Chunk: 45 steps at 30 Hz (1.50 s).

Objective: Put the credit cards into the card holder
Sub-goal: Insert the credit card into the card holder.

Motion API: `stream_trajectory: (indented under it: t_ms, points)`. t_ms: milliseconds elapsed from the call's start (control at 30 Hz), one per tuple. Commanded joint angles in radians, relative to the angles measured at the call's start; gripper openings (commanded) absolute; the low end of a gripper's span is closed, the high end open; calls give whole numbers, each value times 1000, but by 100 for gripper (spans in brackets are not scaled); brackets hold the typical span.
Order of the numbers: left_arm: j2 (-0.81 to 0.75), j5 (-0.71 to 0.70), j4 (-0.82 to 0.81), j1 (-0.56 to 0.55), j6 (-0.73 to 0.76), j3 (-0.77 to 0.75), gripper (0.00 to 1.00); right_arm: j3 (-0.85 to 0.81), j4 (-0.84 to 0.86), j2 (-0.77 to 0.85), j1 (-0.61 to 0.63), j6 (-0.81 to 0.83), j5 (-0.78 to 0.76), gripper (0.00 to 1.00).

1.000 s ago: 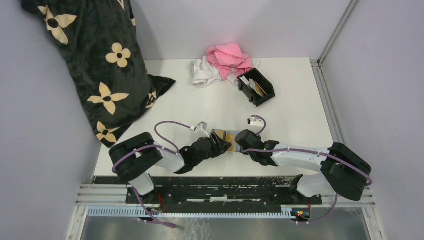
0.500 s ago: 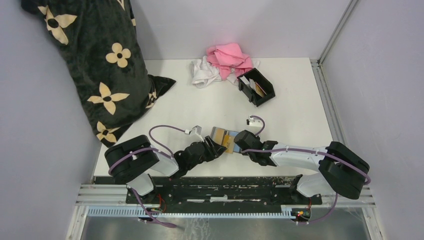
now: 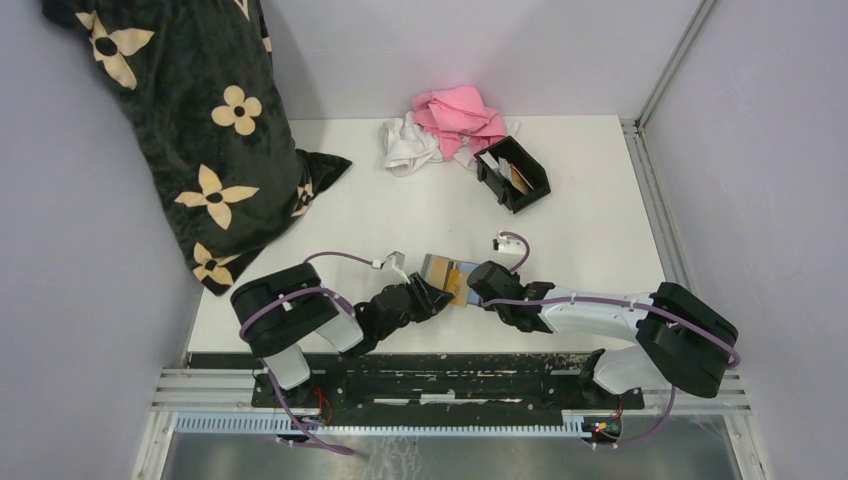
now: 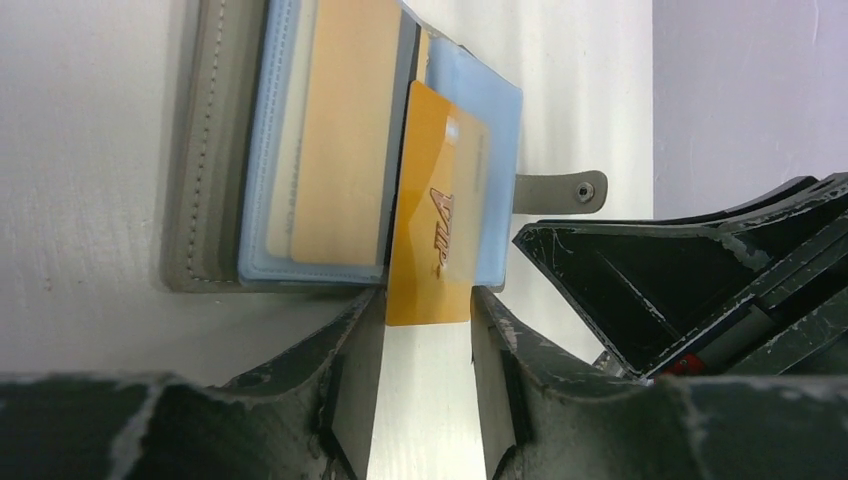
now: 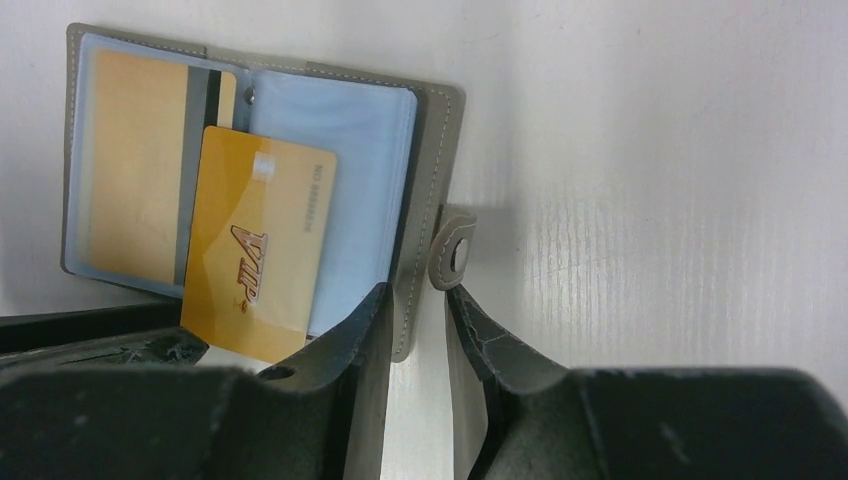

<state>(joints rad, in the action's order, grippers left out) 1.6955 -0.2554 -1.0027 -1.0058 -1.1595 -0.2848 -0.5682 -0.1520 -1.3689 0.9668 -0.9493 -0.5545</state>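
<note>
while left pincer [image 4: 428, 305] flanks the orange card [image 4: 435, 220] and right pincer [image 5: 418, 300] the wallet [image 5: 430, 150], neither grip is clear.

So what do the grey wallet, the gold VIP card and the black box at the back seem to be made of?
The wallet: matte grey leather or imitation, going by its stitched edge; its sleeves look clear bluish plastic. The gold card: stiff plastic, slightly glossy, printed lettering. The black box: rigid black plastic, judging by its straight, hard-edged walls.
</note>
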Motion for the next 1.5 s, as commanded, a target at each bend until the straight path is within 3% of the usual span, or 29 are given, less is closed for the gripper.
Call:
stream_trajectory:
  t_ms: [0,300,800,1000,1267,1467]
  points:
    - [47,6,-35,10,-8,46,42,-20,13,14,6,-13,-37,31]
    - [44,-15,-93,16,-27,77,23,-18,21,10,6,-14,-32,31]
    - [151,30,-256,25,-60,75,21,-1,41,7,8,-17,-33,31]
    - [143,20,-277,25,-58,85,6,3,40,13,8,-17,-32,31]
    - [101,-2,-252,25,-61,88,3,2,32,21,8,-11,-34,31]
    - [33,-33,-139,24,-66,72,3,0,39,10,8,-8,-27,31]
